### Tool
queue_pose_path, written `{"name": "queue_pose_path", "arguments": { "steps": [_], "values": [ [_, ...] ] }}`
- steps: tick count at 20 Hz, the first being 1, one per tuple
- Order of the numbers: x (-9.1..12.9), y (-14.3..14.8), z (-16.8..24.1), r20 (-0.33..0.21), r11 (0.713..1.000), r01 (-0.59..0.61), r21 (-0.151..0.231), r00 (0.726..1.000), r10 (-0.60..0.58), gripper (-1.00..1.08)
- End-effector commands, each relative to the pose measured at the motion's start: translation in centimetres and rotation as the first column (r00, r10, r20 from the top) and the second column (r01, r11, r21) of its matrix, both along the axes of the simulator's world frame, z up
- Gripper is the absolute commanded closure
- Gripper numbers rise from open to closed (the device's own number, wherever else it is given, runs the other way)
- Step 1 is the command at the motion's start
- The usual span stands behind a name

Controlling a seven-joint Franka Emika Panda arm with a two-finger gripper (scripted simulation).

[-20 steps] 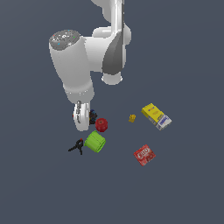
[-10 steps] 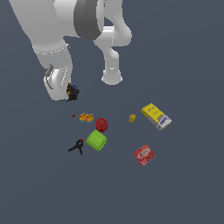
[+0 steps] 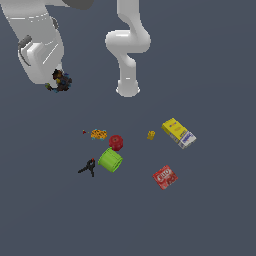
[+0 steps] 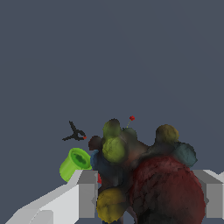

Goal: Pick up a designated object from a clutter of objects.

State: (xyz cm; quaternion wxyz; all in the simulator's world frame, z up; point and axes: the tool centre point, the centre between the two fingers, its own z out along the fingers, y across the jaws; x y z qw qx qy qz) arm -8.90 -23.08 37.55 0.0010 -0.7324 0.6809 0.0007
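One arm, gripper (image 3: 59, 82) raised well above green cup (image 3: 110, 160), toward exterior view's upper left; fingers (image 4: 87, 192) closed partway on dark clump (image 3: 62, 81), clump filling gap between them in wrist view; clump clear of floor, well apart from cup. Red round piece (image 3: 116, 142) just beside cup; black clamp (image 3: 88, 167) near cup on exterior view's left; orange lump (image 3: 98, 134) near, beyond; red flat box (image 3: 165, 177) and yellow-white box (image 3: 178, 133) well apart on exterior view's right. Risk, judged: lumpy clump bulges past pads; uneven contact could let it rotate or slip out during a fast swing.
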Motion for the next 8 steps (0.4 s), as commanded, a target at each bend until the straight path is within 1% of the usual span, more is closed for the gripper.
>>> {"name": "queue_pose_path", "arguments": {
  "steps": [1, 8],
  "values": [
    [-0.7, -0.9, 1.1, 0.0, 1.0, -0.002, -0.001, 1.0, 0.002, 1.08],
    [-1.2, -1.8, 2.3, 0.0, 1.0, -0.002, -0.002, 1.0, 0.002, 1.08]
  ]
}}
